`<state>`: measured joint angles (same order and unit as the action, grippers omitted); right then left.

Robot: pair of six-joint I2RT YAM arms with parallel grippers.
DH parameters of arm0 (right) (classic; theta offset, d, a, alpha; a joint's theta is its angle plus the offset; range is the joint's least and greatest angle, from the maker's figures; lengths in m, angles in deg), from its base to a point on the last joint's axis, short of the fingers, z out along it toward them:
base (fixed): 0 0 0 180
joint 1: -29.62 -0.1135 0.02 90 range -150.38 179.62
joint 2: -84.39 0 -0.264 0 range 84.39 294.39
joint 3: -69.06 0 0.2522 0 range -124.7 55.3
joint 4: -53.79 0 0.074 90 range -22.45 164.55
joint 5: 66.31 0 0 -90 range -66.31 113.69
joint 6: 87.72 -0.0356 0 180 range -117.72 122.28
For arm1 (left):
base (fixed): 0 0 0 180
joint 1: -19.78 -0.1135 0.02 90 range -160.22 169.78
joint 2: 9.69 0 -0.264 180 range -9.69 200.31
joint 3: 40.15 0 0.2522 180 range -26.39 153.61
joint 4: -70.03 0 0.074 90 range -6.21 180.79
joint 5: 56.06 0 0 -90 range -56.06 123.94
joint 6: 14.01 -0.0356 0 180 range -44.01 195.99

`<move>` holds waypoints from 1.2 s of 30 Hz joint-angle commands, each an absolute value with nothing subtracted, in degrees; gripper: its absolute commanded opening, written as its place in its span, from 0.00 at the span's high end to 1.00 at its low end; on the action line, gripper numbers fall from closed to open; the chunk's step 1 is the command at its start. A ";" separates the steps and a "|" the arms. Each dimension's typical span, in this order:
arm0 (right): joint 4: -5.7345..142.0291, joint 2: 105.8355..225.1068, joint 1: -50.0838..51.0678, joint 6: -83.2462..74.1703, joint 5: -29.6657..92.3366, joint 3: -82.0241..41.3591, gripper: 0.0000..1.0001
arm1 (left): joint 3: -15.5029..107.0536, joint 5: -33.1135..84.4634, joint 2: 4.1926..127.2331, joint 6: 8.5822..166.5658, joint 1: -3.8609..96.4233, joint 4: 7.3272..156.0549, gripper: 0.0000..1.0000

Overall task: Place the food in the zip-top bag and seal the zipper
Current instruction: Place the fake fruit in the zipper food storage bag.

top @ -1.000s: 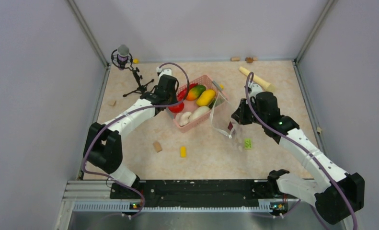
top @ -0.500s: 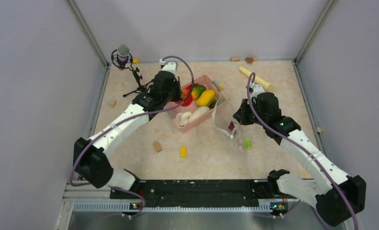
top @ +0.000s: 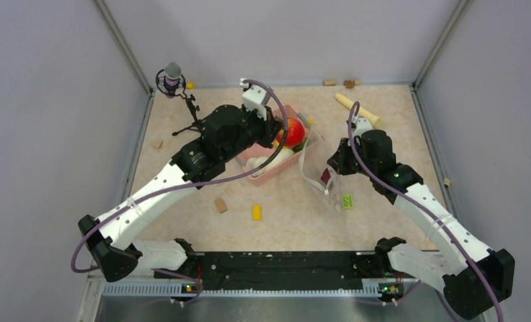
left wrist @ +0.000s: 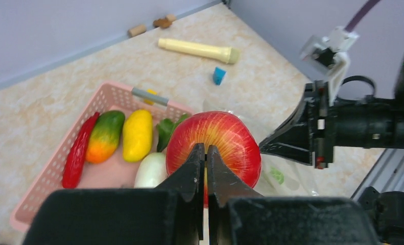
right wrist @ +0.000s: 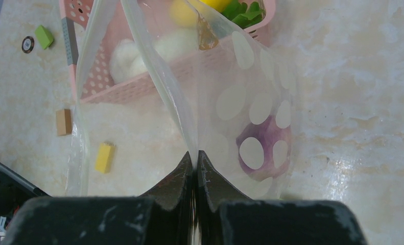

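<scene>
1. Since 1 second ago, my left gripper (left wrist: 206, 149) has swung toward 2 o'clock, carrying the red apple (left wrist: 230, 138) up over the pink basket (left wrist: 119, 93).
2. Its fingers are pinched together on the apple.
3. My right gripper (right wrist: 195, 154) is clamped on the zip-top bag (right wrist: 230, 102) edge, at the basket's 3 o'clock; 1 purple onion (right wrist: 266, 138) lies inside the bag.
</scene>
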<state>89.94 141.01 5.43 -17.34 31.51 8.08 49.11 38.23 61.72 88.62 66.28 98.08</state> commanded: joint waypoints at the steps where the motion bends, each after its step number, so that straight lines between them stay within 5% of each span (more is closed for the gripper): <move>1: 89.13 139.45 5.67 -17.67 31.43 7.32 0.97 | 54.33 33.39 62.99 86.11 68.47 95.46 1.00; 17: 88.85 138.54 5.71 -17.83 32.72 7.75 0.97 | 51.79 23.72 69.56 91.25 72.25 90.67 1.00; 36: 86.98 136.14 5.65 -18.33 35.36 9.31 0.98 | 45.83 28.91 71.56 95.75 72.42 88.81 1.00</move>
